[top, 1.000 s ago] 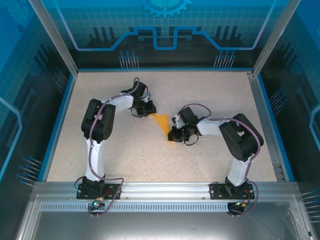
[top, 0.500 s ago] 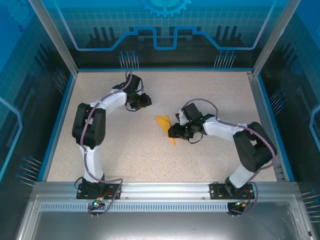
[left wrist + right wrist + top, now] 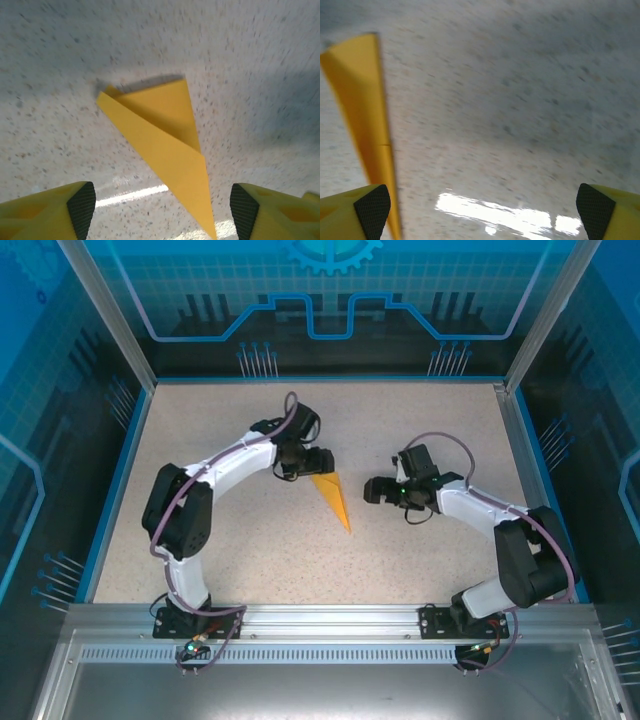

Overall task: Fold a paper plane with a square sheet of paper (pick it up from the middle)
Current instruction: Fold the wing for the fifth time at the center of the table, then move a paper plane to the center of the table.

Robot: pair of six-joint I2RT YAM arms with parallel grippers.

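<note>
The square sheet of paper lies on the speckled tabletop folded into a narrow orange-yellow dart, the paper plane (image 3: 333, 500), its point toward the near side. My left gripper (image 3: 322, 466) hovers at the dart's wide far end. In the left wrist view the paper plane (image 3: 165, 140) lies flat on the table below the left gripper (image 3: 162, 210), whose jaws stand wide apart and clear of it. My right gripper (image 3: 368, 490) sits a little to the right of the dart, open. In the right wrist view the paper plane (image 3: 367, 115) runs past the left fingertip (image 3: 372, 205), untouched.
Blue walls and an aluminium frame (image 3: 530, 440) ring the speckled table (image 3: 250, 550). Both arm bases are bolted to the near rail (image 3: 330, 620). Open tabletop stretches around the dart on every side.
Both grippers have opened and let go of the paper, which now lies flat. The right gripper drew back to the right. The left one swung away, then returned to the wide end.
</note>
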